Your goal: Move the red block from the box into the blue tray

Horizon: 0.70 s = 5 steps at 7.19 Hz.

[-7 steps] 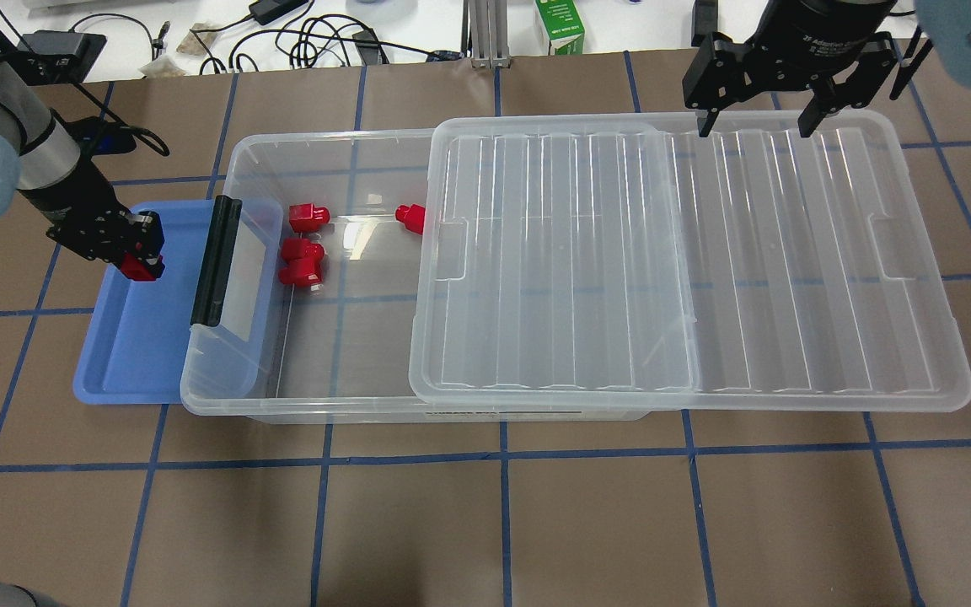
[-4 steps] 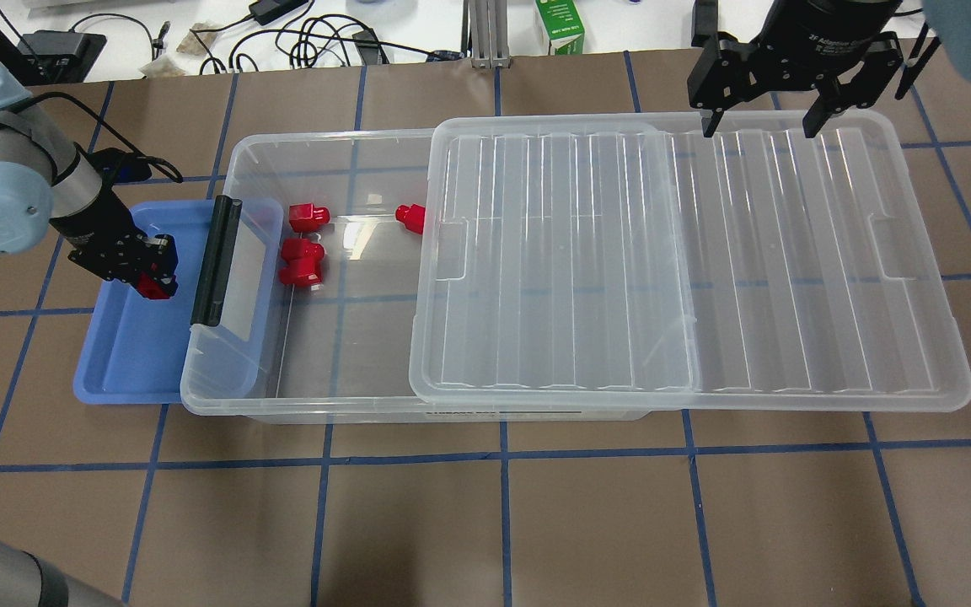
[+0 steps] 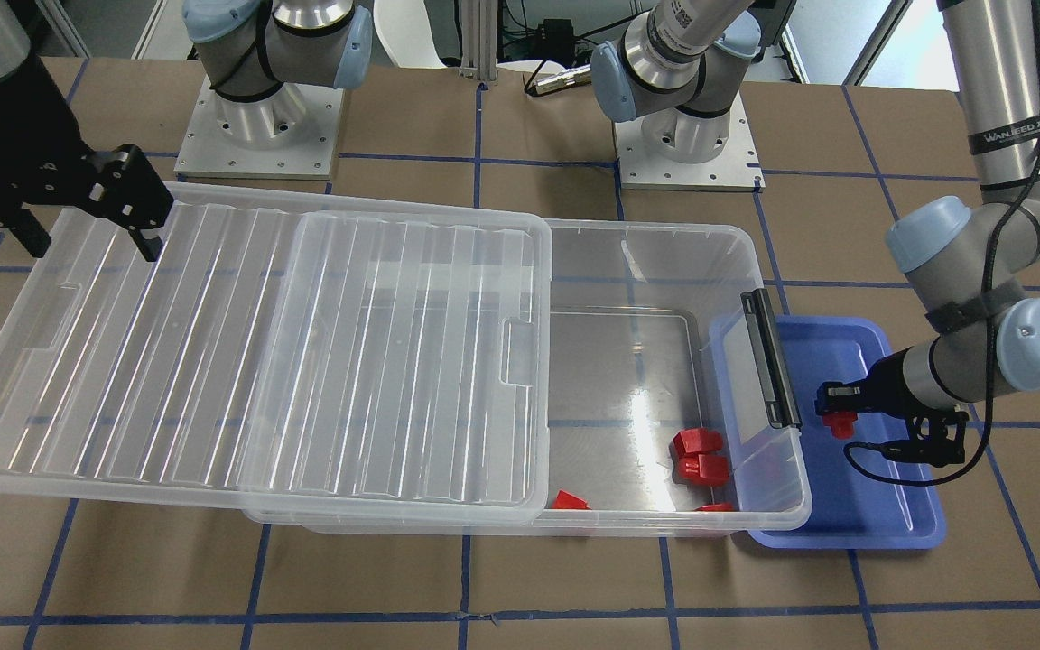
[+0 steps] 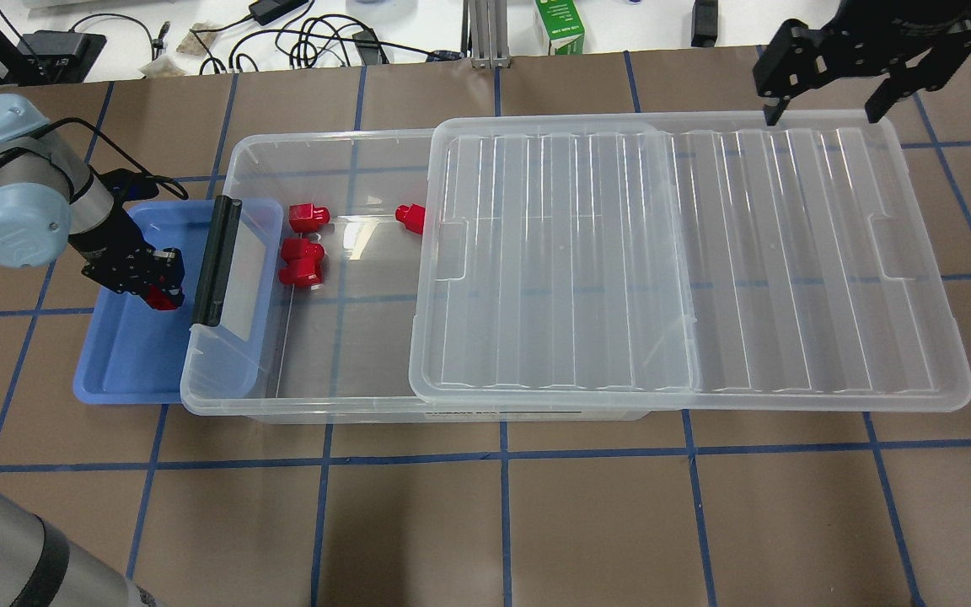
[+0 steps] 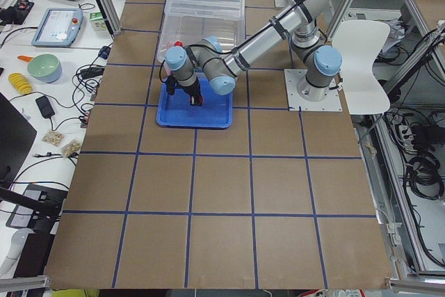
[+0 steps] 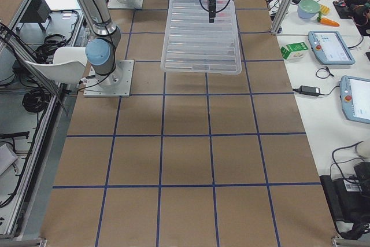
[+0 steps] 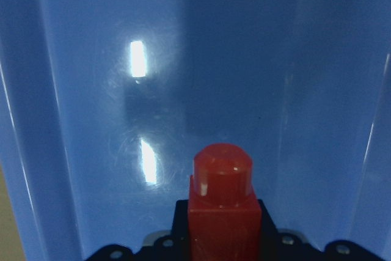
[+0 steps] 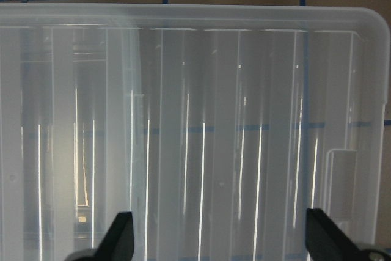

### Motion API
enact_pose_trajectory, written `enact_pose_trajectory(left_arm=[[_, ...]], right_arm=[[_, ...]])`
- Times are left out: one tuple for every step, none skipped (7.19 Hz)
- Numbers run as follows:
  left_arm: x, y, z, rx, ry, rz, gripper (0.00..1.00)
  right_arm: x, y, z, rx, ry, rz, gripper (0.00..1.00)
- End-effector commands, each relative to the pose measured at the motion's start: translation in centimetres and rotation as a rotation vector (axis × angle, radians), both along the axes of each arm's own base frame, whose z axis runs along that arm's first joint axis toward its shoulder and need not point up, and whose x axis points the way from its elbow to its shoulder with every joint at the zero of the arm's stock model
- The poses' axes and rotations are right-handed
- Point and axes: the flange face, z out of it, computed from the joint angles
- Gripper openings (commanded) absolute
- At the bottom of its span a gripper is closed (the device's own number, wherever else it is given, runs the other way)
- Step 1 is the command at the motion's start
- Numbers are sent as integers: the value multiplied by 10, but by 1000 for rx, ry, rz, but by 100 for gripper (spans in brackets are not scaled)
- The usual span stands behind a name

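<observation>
Between the fingers of the left hand [image 4: 162,292] I read the red block [image 7: 221,212], clamped by its square body with the stub end leading. Its long axis runs along the hand's line of approach. It points at the floor of the blue tray [image 4: 119,362], which lies directly beyond the stub. I cannot tell whether block and floor touch. I judge that release needs only a short descent and parted fingers. I see no loose block in the tray. It sits on the counter [image 4: 536,523], partly under the latch-end rim of the box [image 4: 334,142]. Several spare blocks [image 4: 303,261] lie inside the box near that end. The lid [image 4: 789,253] is slid aside. The right hand [image 4: 823,114], fingers apart, hovers over the lid's far edge, well apart from the tray.
</observation>
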Motion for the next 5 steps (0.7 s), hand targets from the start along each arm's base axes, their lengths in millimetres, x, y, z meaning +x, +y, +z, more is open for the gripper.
enact_pose_trajectory(left_arm=[[1,-2,-15,14,10,4,0],[1,-2,-22,25,13,9,0],[2,-3,-23,29,10,11,6],[2,-3,-23,30,10,11,41],[2,-2,-22,29,8,9,70]], right_arm=[[-98,7,6,6,18,31,100],[-144,12,-3,17,20,57,100],[-180,18,-17,33,-1,26,100],[-211,23,-49,74,-27,-12,100],[-229,26,-84,67,-18,53,100]])
